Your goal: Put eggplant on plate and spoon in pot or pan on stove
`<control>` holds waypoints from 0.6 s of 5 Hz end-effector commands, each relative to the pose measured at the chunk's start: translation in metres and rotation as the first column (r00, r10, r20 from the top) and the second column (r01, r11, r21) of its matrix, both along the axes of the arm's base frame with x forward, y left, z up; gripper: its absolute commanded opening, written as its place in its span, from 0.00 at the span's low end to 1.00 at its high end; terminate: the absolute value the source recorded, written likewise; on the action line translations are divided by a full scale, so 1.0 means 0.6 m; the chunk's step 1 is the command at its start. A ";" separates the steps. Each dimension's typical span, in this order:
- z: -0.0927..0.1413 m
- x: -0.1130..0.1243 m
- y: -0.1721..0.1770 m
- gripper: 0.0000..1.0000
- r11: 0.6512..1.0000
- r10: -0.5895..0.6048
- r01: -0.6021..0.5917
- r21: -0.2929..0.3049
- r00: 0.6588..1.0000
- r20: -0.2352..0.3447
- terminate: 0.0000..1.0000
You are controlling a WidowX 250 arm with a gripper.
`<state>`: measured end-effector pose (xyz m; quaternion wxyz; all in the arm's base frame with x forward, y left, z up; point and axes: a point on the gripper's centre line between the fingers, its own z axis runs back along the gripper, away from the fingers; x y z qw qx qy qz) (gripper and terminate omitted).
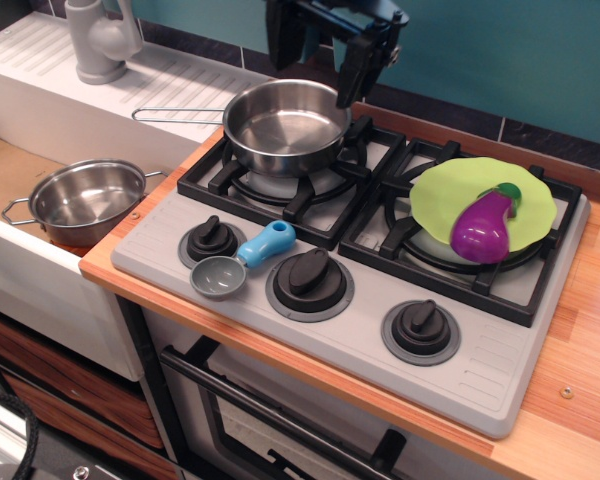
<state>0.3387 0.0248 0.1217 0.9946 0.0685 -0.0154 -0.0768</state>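
The purple eggplant [481, 227] lies on the lime-green plate [450, 195], which rests on the right burner grate of the grey stove [500, 375]. The spoon [242, 260] with grey bowl and light-blue handle lies on the stove front, between the left and middle knobs. The steel pan [285, 122] with a long wire handle sits empty on the left burner. My gripper [315, 62] hangs open and empty just above the pan's far rim, its two black fingers [352, 75] spread apart.
A smaller steel pot [85, 200] with two loop handles sits in the sink area at left. A grey faucet [98, 38] stands on the white drainboard at back left. Three black knobs [309, 274] line the stove front. Wooden counter lies at right.
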 end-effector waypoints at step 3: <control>-0.020 -0.060 0.003 1.00 0.999 0.046 -0.045 -0.014 0.990 0.134 0.00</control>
